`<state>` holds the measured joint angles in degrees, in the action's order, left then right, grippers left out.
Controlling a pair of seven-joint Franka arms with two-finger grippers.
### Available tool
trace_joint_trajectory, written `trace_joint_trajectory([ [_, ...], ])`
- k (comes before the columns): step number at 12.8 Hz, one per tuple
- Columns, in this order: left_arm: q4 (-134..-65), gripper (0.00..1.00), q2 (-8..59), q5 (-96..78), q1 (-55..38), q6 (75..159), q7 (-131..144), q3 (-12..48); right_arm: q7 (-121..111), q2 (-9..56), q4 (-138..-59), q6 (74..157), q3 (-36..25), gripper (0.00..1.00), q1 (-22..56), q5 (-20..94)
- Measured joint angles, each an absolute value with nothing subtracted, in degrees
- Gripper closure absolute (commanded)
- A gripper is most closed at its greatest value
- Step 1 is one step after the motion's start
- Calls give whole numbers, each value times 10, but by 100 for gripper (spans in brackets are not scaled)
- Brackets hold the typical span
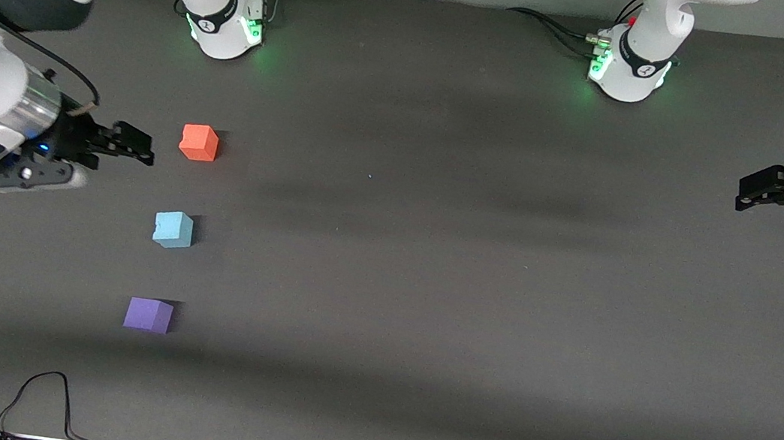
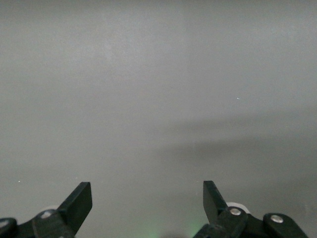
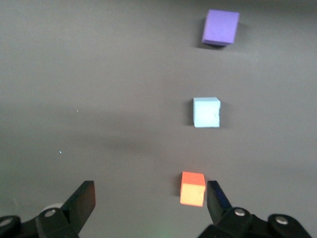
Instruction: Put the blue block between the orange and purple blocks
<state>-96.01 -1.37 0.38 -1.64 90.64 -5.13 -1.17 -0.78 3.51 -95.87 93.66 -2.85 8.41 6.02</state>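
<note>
While both claws gape wide and empty, the blue block (image 1: 173, 230) sits between the orange block (image 1: 199, 142) and purple block (image 1: 148, 315) — right gripper (image 1: 137, 145) beside orange, left gripper (image 1: 748, 193) waiting aside.

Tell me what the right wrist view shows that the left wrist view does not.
Only the right wrist view shows the three cubes in a row: the orange block nearest the open right gripper, then the blue block, then the purple block. Only the left wrist view shows the open left gripper, over bare table, holding nothing. Both share the grey table and a pair of black fingers spread wide.
</note>
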Motion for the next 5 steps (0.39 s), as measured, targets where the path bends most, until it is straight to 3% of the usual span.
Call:
trace_joint_trajectory([
  [2, -960, 0, -14, 4, -16, 906, -51, -12, -8, 17, -960, 919, 15, 0, 29, 47],
  [5, -960, 0, -14, 4, -16, 906, -51, -12, -8, 6, -968, 914, 25, 0, 17, 25],
])
